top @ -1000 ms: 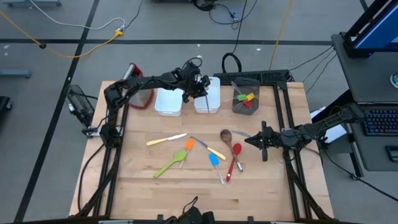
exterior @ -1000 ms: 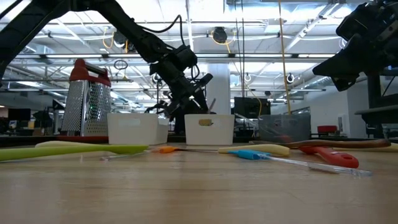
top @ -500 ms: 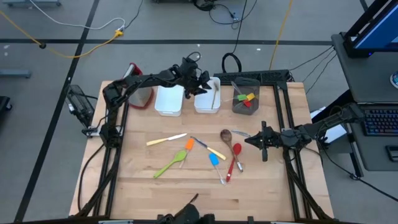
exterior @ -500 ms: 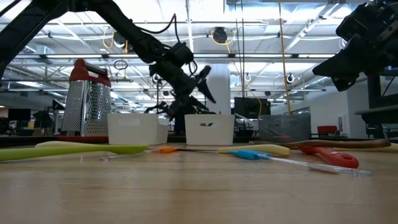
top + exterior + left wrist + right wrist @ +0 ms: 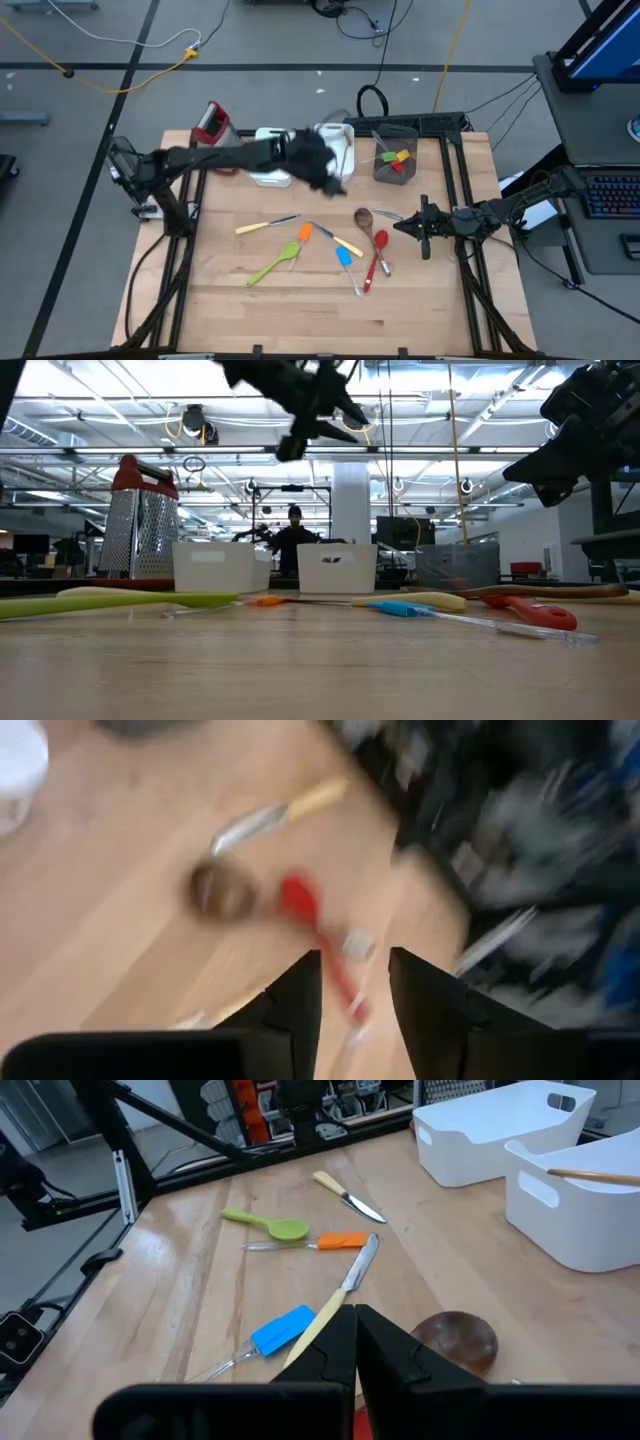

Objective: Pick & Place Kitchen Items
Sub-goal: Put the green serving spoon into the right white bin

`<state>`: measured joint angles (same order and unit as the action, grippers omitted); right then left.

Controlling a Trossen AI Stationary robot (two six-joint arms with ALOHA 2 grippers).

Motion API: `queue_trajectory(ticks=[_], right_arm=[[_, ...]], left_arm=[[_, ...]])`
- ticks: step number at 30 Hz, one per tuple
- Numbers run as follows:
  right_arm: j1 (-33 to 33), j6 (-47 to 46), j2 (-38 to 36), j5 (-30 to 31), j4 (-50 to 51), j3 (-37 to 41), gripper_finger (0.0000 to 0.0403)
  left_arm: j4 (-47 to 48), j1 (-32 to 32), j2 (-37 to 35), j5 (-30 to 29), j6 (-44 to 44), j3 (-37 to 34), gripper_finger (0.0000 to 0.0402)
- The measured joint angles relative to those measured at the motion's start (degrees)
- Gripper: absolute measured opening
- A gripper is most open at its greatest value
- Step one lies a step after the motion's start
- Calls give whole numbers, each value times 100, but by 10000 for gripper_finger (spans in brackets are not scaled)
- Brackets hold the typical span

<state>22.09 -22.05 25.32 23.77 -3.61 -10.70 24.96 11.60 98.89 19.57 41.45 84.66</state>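
Several utensils lie flat on the wooden table: a cream-handled knife (image 5: 268,224), a green spatula (image 5: 274,264), an orange spatula (image 5: 303,232), a second cream-handled knife (image 5: 338,241), a blue spatula (image 5: 344,257), a red spoon (image 5: 377,256) and a wooden spoon (image 5: 363,217). A wooden-handled utensil (image 5: 592,1177) lies in the right white bin (image 5: 336,150). My left gripper (image 5: 328,178) is open and empty, high above the table just in front of the bins; in its wrist view (image 5: 355,985) the wooden and red spoons show below. My right gripper (image 5: 355,1332) is shut and empty at the table's right, beside the wooden spoon.
A second white bin (image 5: 270,162) stands left of the first. The grey cup (image 5: 395,155) holds coloured pieces at the far right. The metal grater with a red top (image 5: 210,125) stands at the far left. A person (image 5: 293,532) stands in the room behind.
My left gripper has risen from over the right white bin and swung toward the table's near side, high above the middle. A wooden-handled utensil now lies in that bin.
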Motion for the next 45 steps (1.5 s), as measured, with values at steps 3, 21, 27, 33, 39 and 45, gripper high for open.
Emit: queue_trajectory(ticks=[3,21,27,33,39,45], right_arm=[[0,-140,-2,-2,-1,0,0],[-2,-283,0,-2,7,0,0],[0,-279,0,-2,6,0,0],[0,-279,0,2,2,0,0],[0,-279,0,9,1,0,0],[0,-287,0,13,1,0,0]], left_arm=[[728,-568,-116,-548,-478,0,113],[2850,-2167,43,-2013,1133,-854,122],[2833,-2412,42,-2015,1467,-1404,182],[2763,-2682,40,-1965,1532,-1714,236],[2640,-2827,40,-1969,1919,-1948,256],[2168,-2952,40,-1969,1962,-2079,257]])
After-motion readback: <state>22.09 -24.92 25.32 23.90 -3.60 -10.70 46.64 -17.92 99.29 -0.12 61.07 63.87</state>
